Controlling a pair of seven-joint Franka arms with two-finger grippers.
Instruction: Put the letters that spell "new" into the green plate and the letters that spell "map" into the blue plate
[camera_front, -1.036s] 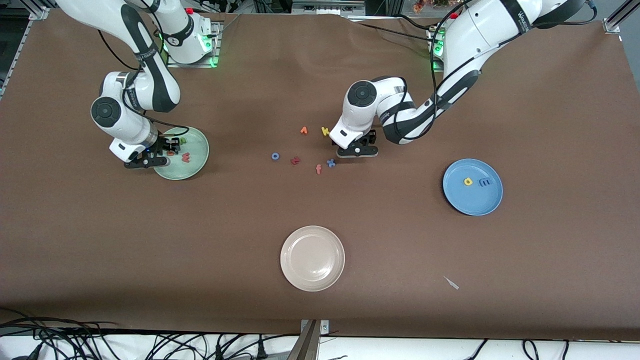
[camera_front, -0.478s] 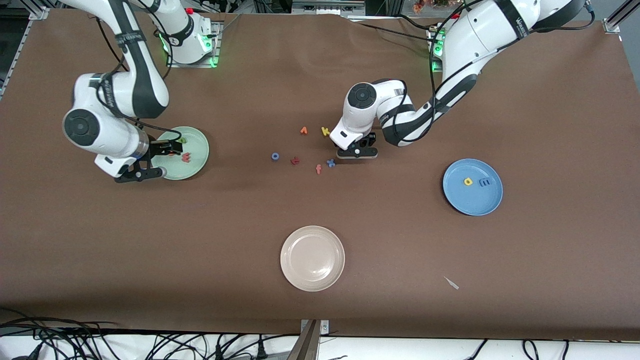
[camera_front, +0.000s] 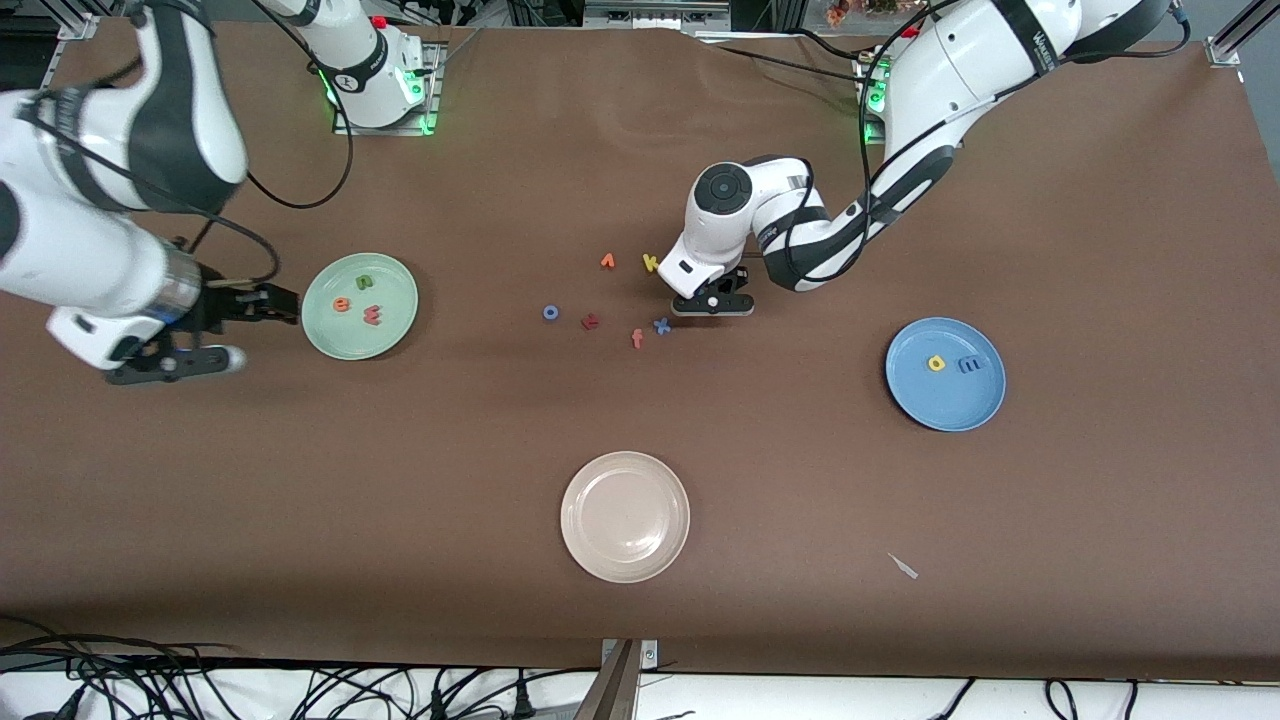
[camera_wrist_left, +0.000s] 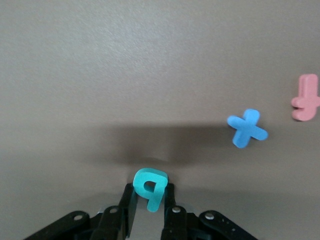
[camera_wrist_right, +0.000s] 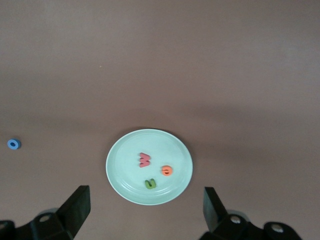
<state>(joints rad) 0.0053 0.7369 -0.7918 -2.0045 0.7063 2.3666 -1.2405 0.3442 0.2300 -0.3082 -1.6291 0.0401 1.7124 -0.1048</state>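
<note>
Teal "a" (camera_wrist_left: 150, 188) was pinched between the fingers (camera_wrist_left: 172, 212) of the left gripper (camera_front: 712, 300), low at the table near the middle, just beside the blue "x" (camera_front: 661, 325). In the front view the gripper hid the letter; only the left wrist view showed it, lying flat in the grip.

Green plate (camera_front: 395, 325) at the right arm's end already held the "n" (camera_front: 366, 283), "e" (camera_front: 342, 304) and "w" (camera_front: 373, 316), so "new" looked done. Blue plate (camera_front: 950, 410) at the left arm's end held the "p" (camera_front: 936, 363) and "m" (camera_front: 970, 366); the "a" was the last one missing.

Right gripper (camera_front: 215, 330) was spread wide, holding nothing, up in the air beside the green plate; this arm was moving up and away.

For the step in hand, my advice: lift the "a" straight up first, bc the "x" and the pink "f" (camera_front: 637, 339) lay near and a sideways drag could push them. Grip was only at the letter's lower part, so move w/o jerks. Carry it over the blue plate, go low inside the rim, then release over a bare part, not on the "p" or "m".
</note>
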